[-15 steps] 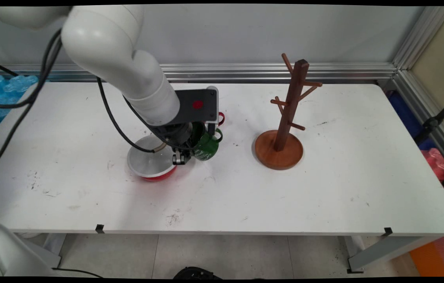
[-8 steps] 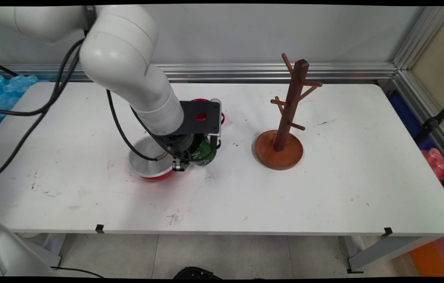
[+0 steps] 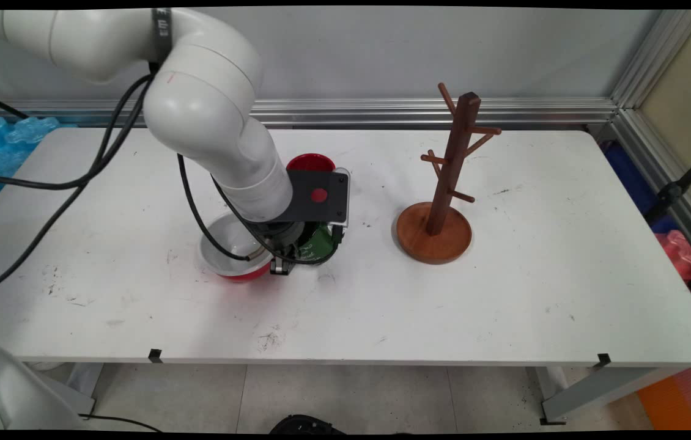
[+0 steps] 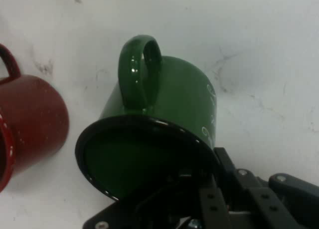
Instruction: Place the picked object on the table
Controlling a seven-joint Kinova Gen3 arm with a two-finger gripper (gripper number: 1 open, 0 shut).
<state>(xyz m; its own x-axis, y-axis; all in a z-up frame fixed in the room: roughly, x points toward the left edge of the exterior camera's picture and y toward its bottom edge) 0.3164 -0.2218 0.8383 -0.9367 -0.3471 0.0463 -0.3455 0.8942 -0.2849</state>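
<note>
Since a second ago the arm has swung a bit to the right and dropped lower, and the green mug has gone down with it, so it now sits right at the white table instead of hanging tilted above it. That move also uncovers the red mug behind the wrist, which was mostly hidden before.

So the gripper is pinching the green mug by its rim: in the hand view one finger goes inside the mouth and the other sits outside the wall, pressed onto the black-edged lip. The mug is tipped toward the camera there, its dark green inside facing the lens, handle pointing up in that view, some white lettering on its side. Can't really tell whether its base is fully resting on the table or just touching it.

Just beside it, on the left in the main view, is the red bowl with a white inside, partly under the black cables. The gripper's fingertips come down right between bowl and mug, close to the bowl's rim.

The red mug shows at the hand view's left edge too, near the green one but apart from it.

Well off to the right stands the wooden mug tree on its round base, pegs bare.
</note>
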